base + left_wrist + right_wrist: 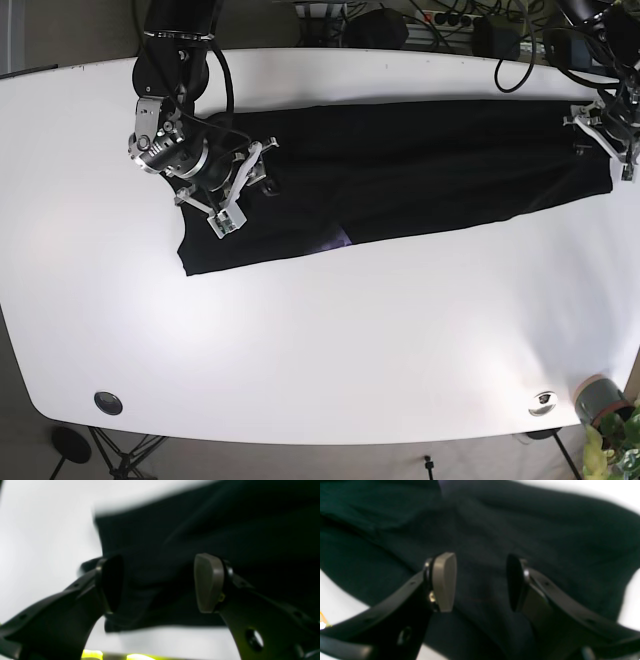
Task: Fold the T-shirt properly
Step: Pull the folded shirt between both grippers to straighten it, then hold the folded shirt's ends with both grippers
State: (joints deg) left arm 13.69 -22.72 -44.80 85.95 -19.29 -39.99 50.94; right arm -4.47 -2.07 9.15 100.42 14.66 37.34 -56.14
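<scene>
The black T-shirt (420, 170) lies as a long, narrow band across the far half of the white table (320, 340). My right gripper (262, 168) hovers over the shirt's left end, a little in from its edge. The right wrist view shows it open (480, 582), with dark wrinkled cloth (545, 530) beneath and nothing pinched. My left gripper (600, 135) is at the shirt's right end. It is open too (160, 583), above a corner of the cloth (200, 525) near the bare table (37, 530).
Cables and dark gear crowd the table's far edge (440, 25). A small purplish patch (340, 237) shows on the shirt's near edge. Two round fittings (108, 402) (543, 400) sit near the front corners, and a potted plant (605, 440) stands beyond the front right corner.
</scene>
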